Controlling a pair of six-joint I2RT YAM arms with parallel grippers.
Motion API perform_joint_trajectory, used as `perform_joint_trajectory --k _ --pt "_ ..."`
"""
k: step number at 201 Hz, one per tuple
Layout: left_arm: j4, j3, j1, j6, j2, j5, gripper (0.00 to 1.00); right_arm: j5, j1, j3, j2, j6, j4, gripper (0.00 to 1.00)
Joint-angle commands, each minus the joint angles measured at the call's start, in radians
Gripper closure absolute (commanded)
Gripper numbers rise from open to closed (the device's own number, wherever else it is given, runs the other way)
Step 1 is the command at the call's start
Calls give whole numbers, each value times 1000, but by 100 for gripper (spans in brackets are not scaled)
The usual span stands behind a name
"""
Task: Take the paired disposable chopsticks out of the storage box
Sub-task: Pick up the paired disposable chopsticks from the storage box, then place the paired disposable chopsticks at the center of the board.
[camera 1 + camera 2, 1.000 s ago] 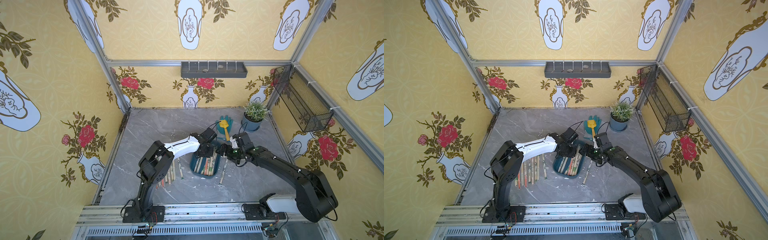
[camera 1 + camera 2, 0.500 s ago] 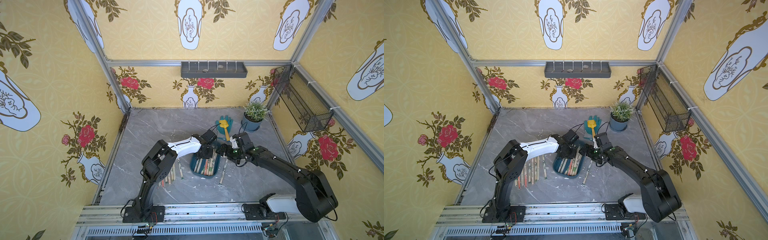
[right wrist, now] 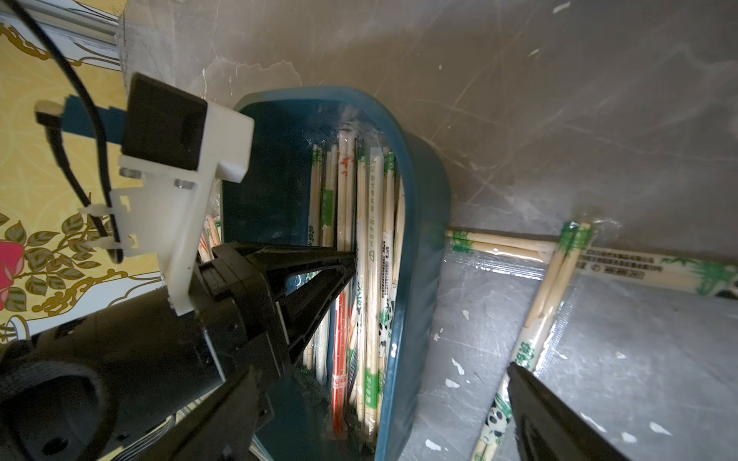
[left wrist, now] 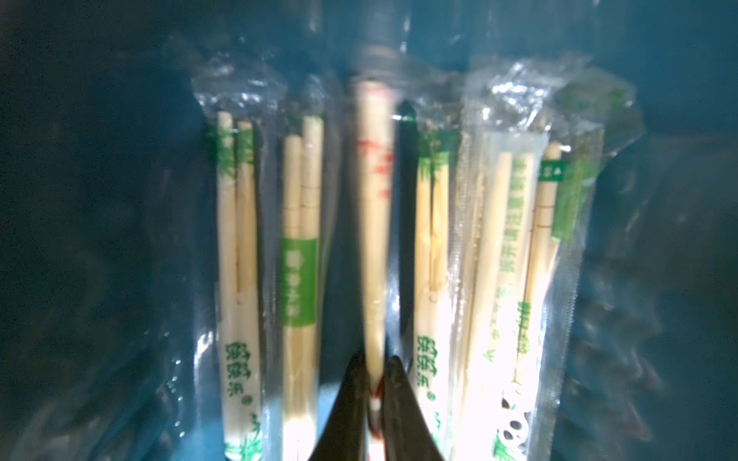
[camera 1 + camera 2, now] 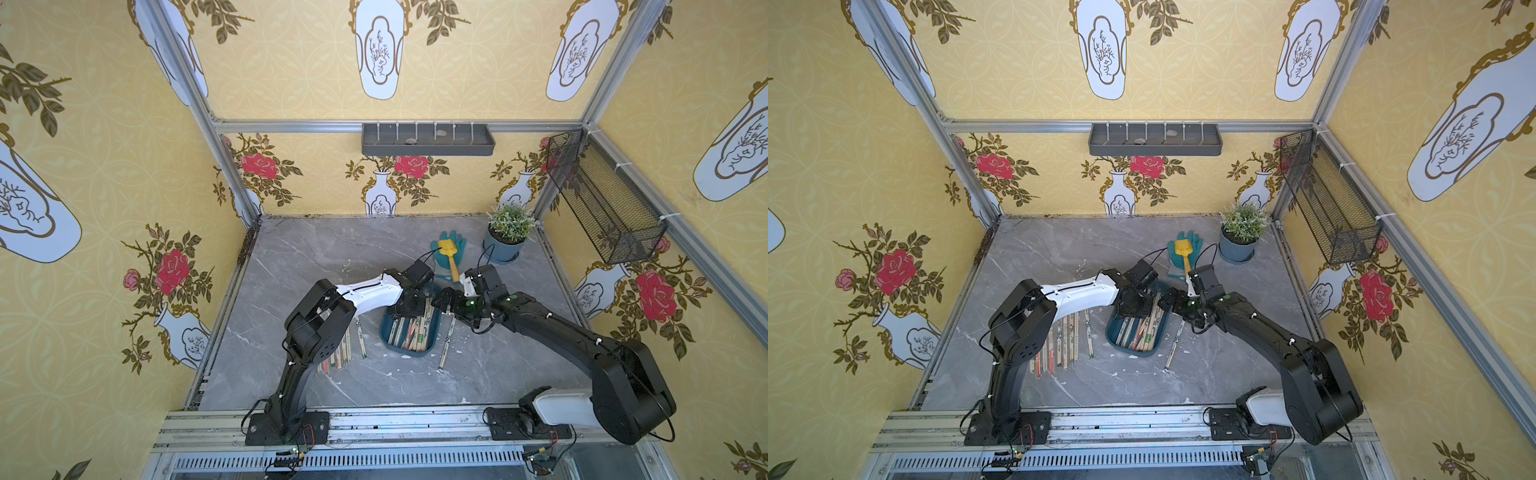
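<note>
Grey marble-look table, scuffed and flecked with white, sits between yellow floral-papered walls. Since a second ago the left arm has swung its elbow a little toward the box and its jaws have drawn together. The right arm has not moved.

At 9 o'clock of the box a row of wrapped pairs lies on the table, partly under the left arm. The box, a glossy teal plastic tub with rounded corners, sits mid-table. It holds the chopsticks: thin pale bamboo in crinkled clear sleeves, lying lengthwise.

The left gripper is down inside, its black tips pinched tight on the red pair, which carries red-orange print. Neighbouring sleeves carry green bamboo leaves, a green band and green Chinese characters too blurred to read. One shows a panda.

The right gripper hangs spread wide near the box's 1 o'clock corner, holding nothing. Two stray pairs lie crossed on the table at 3 o'clock of the box.
</note>
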Motion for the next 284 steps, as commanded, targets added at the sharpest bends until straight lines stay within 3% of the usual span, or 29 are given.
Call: perform_joint_trajectory --k 1,81,159,207,284 --pt "-6 -8 1 7 -19 8 93 7 0 2 -3 -1 11 3" --pt "-58 -26 18 27 -221 -74 97 6 0 11 3 -1 8 2" --pt "-27 -314 139 -84 -442 -149 99 5 2 17 12 -2 12 2" --pt "3 -444 192 -140 -455 -179 97 4 2 19 16 -2 10 2" --pt "43 -536 236 -155 -430 -187 93 1 5 32 29 0 9 2"
